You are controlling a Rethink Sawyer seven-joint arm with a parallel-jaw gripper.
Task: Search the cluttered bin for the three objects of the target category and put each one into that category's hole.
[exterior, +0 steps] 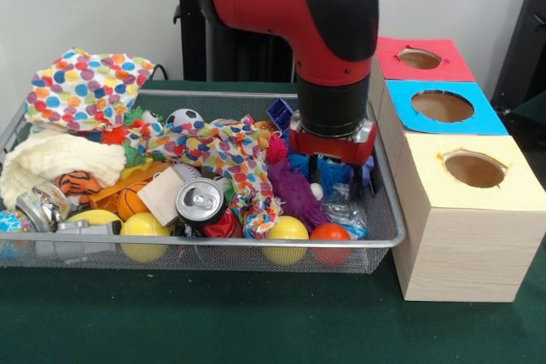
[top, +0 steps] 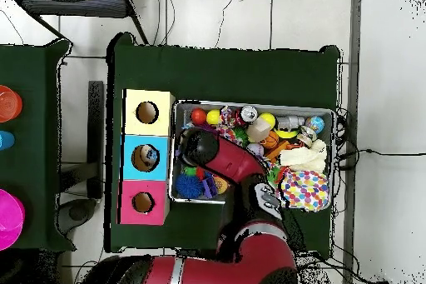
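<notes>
The bin (exterior: 256,245) is a silver wire-mesh basket heaped with toys, balls and cloths; it also shows in the overhead view (top: 250,105). My gripper (exterior: 334,178) is lowered into the bin's right end, among a blue spiky toy (exterior: 299,164) and next to a purple spiky toy (exterior: 294,192). The clutter hides its tips. In the overhead view my arm (top: 200,146) covers the gripper. The hole (exterior: 419,59) in the red-topped box lies behind and to the right of the gripper; in the overhead view this hole (top: 142,202) is at the left.
The blue-topped box's hole (exterior: 442,106) and the yellow-topped box's hole (exterior: 474,169) sit beside the bin. The bin holds a soda can (exterior: 200,202), a small football (exterior: 183,117), yellow balls (exterior: 287,228), an orange ball (exterior: 329,233), a polka-dot cloth (exterior: 85,87) and cream knit (exterior: 51,155).
</notes>
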